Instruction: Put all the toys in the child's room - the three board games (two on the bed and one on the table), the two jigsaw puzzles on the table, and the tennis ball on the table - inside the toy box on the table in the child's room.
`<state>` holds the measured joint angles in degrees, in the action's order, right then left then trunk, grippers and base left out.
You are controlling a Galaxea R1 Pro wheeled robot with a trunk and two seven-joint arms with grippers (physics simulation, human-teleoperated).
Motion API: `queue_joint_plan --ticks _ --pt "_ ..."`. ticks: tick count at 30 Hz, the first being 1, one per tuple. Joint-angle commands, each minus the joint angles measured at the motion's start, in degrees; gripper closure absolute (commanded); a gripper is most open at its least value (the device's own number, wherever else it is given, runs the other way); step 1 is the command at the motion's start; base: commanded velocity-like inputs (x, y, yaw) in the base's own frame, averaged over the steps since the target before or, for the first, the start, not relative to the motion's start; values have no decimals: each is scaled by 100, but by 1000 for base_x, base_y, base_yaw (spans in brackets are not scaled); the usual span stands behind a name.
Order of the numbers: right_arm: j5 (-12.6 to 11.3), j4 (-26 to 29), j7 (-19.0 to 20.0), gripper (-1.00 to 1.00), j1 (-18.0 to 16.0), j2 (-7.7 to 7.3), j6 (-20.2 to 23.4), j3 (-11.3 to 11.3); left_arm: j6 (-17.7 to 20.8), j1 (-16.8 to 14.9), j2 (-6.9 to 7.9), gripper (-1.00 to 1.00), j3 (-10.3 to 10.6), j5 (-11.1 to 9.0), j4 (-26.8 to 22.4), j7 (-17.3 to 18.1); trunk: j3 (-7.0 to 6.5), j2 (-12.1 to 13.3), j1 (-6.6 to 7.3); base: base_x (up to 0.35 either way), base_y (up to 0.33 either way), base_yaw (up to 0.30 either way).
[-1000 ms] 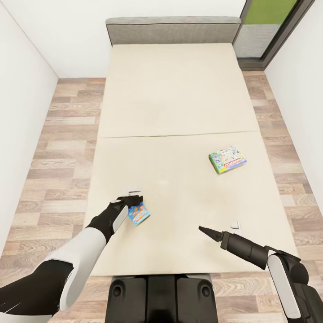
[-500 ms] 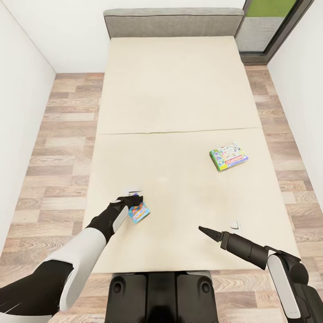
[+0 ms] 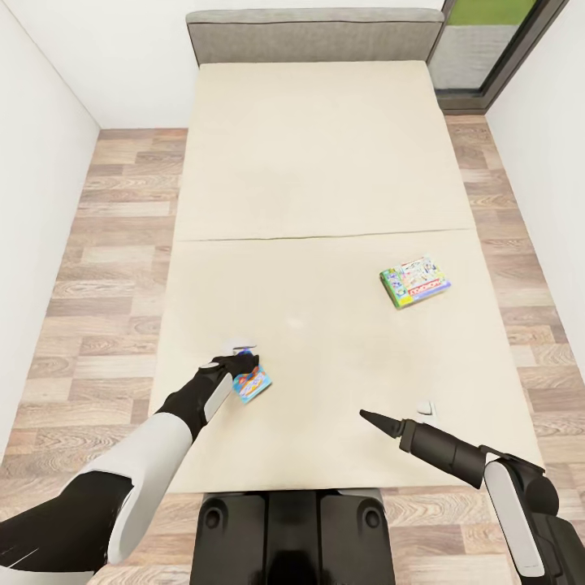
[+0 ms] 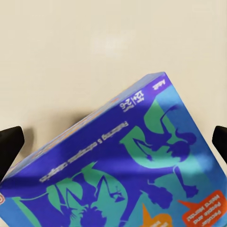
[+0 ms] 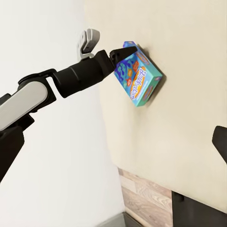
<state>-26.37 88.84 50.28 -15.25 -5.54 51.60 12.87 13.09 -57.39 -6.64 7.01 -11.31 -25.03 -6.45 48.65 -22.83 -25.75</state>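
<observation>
Two board games lie on the beige bed point(image 3: 317, 162). The small blue one point(image 3: 252, 385) is near the bed's foot on the left, and the green-white-red one point(image 3: 414, 283) lies flat to the right. My left gripper point(image 3: 240, 359) is open and straddles the blue game point(image 4: 123, 170), with a fingertip point(image 4: 10, 146) at each side. In the right wrist view this blue game point(image 5: 139, 73) lies flat on the mattress between the left gripper's fingers point(image 5: 118, 51). My right gripper point(image 3: 370, 418) hovers open over the bed's foot, holding nothing. The table and toy box are out of view.
A grey headboard point(image 3: 313, 34) stands against the far white wall. Wood-plank floor point(image 3: 114, 244) runs along both sides of the bed between white walls. A grey-framed window point(image 3: 487, 41) is at the far right corner. My dark base point(image 3: 292, 536) is at the bed's foot.
The whole picture has shifted slightly, so the camera moved. Both arms moved with it, while both board games hold their places.
</observation>
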Motion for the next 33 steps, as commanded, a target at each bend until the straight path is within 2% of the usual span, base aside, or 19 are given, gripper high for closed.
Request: queue_joint_plan --ticks 1,18,33 --pt "0 1 17 -100 -3 0 26 5 27 -1 5 -100 46 -60 -11 -50 6 -8 -3 0 0 0" --pt "13 1 11 -100 0 0 20 5 27 0 5 -100 54 -56 -11 -51 7 -8 -3 -5 0 0" --pt "43 1 11 -100 3 1 17 5 33 0 5 -100 56 -56 -11 -49 7 -8 -3 -125 -8 0"
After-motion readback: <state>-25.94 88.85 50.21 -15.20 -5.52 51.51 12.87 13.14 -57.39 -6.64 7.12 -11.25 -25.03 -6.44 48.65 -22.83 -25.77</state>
